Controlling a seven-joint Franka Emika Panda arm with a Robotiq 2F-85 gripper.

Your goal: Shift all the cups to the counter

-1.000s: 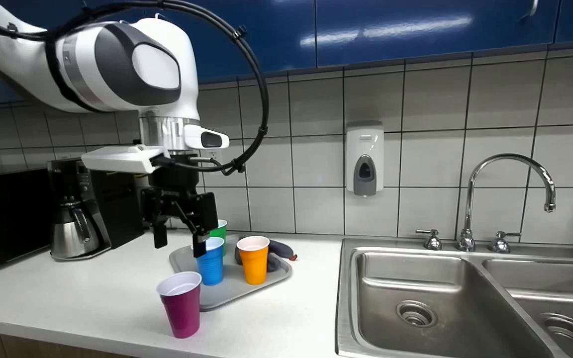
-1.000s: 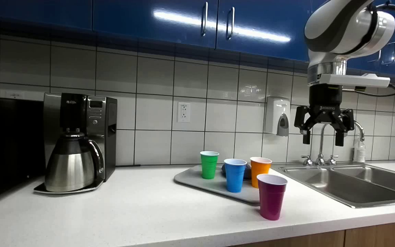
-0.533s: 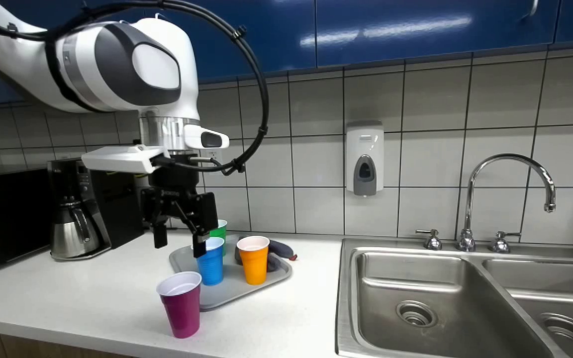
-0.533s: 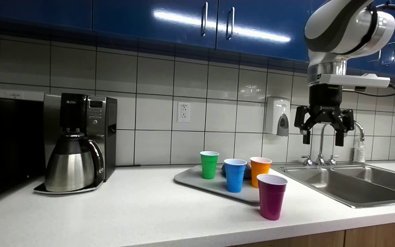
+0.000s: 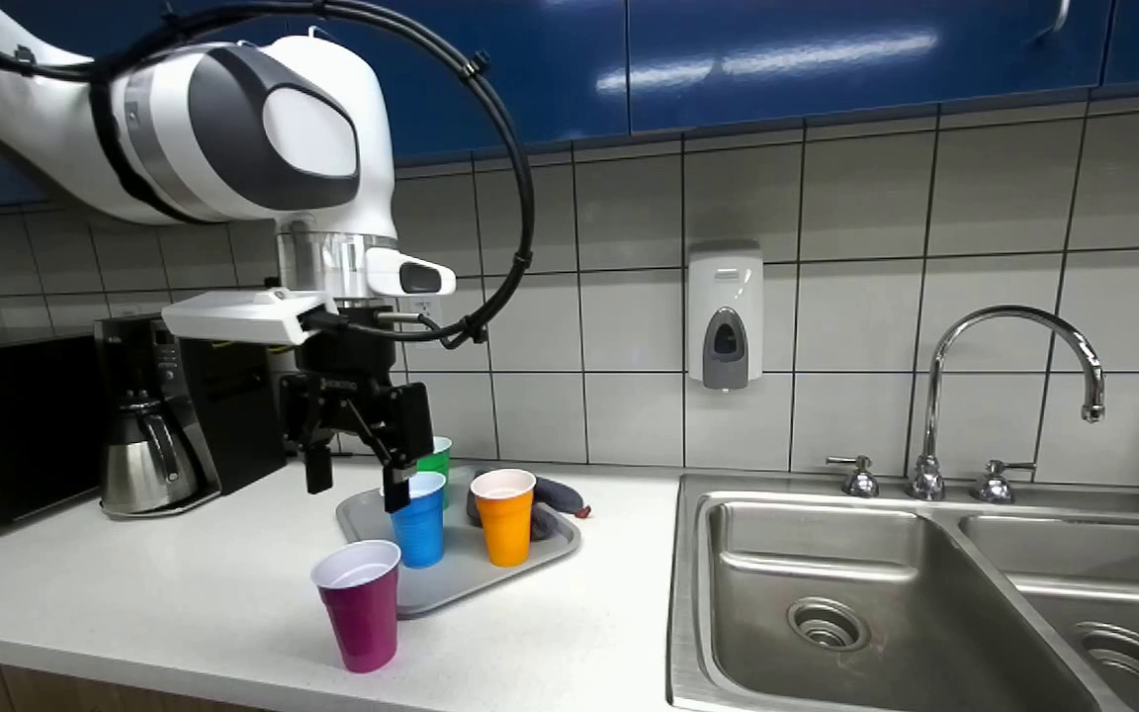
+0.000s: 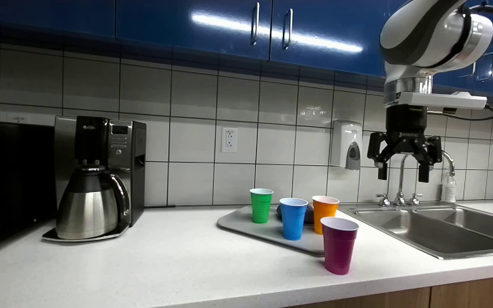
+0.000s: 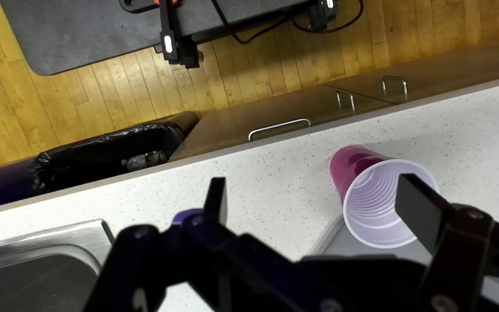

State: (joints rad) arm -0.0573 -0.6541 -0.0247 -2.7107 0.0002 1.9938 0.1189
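Note:
The magenta cup (image 5: 362,618) stands upright directly on the counter (image 5: 184,593), in front of the grey tray. It also shows in the wrist view (image 7: 345,168), partly behind a finger. The blue cup (image 6: 293,220), green cup (image 6: 262,208) and orange cup (image 6: 324,216) stand upright on the tray. In an exterior view, the green cup (image 5: 438,460) is partly hidden by the gripper and the blue cup (image 5: 419,532). My gripper (image 5: 357,489) is open and empty, pointing down well above the counter; its fingers are apart in the wrist view (image 7: 312,190).
The grey tray (image 5: 466,590) also holds dark objects (image 5: 560,496) behind the orange cup. A steel double sink (image 5: 817,564) with a tall tap (image 5: 935,396) lies beside it. A coffee maker with pot (image 6: 90,209) stands at the opposite end. Blue cabinets (image 6: 195,25) hang above.

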